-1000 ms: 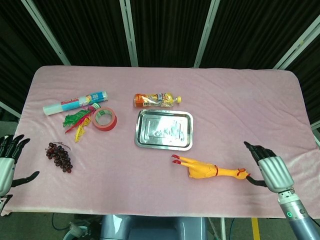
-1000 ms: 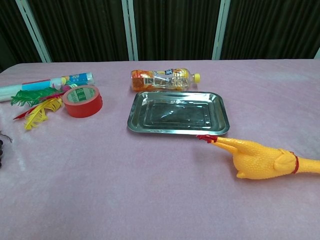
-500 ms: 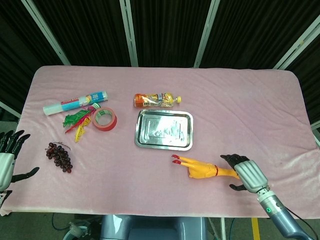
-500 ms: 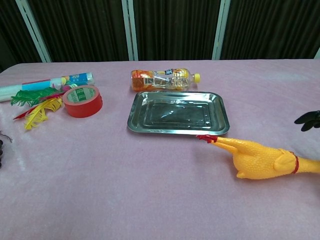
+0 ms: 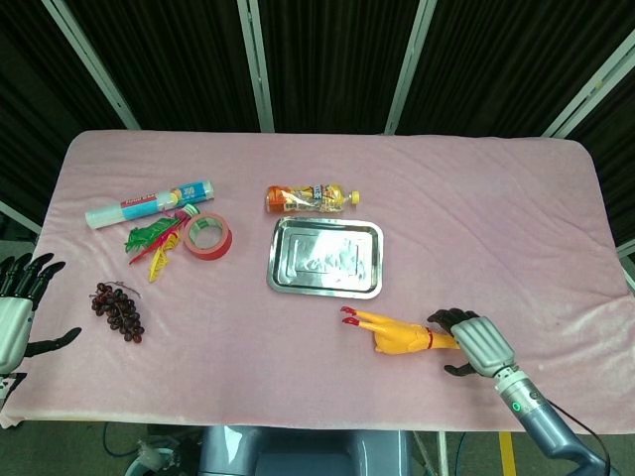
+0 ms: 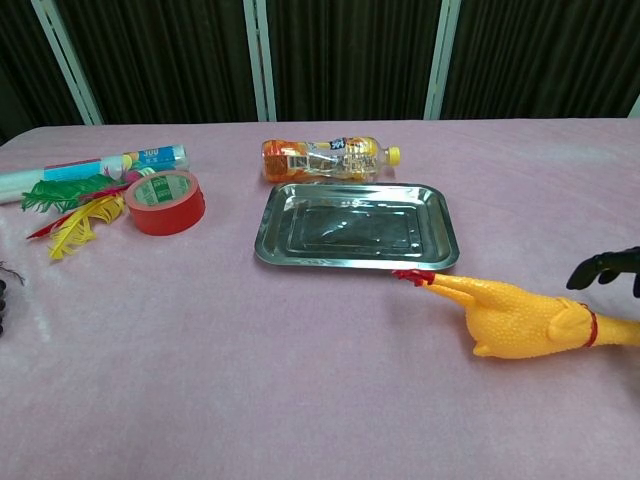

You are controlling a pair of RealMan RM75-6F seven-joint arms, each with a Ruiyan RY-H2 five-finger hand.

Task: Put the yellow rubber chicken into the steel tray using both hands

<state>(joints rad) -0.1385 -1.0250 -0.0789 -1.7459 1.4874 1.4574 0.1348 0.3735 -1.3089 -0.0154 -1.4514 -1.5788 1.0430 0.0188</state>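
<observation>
Right hand [image 5: 474, 343] hovers over the neck end of our yellow rubber chicken [image 5: 397, 332], fingers spread, gripping nothing yet. We judge the chicken light, soft and squashy, so we should take neck and body. It lies on the tabletop [image 5: 476, 218] near the steel tray [image 5: 325, 257]. Our left hand [image 5: 18, 312] waits open, well apart.

Yellow rubber chicken [image 5: 399, 335] with red feet — shiny steel tray [image 5: 325, 288], red tape roll [image 5: 206, 236], pink tablecloth [image 5: 476, 218].

Silver-backed right hand [image 5: 476, 344] has black fingers [image 5: 444, 318].
</observation>
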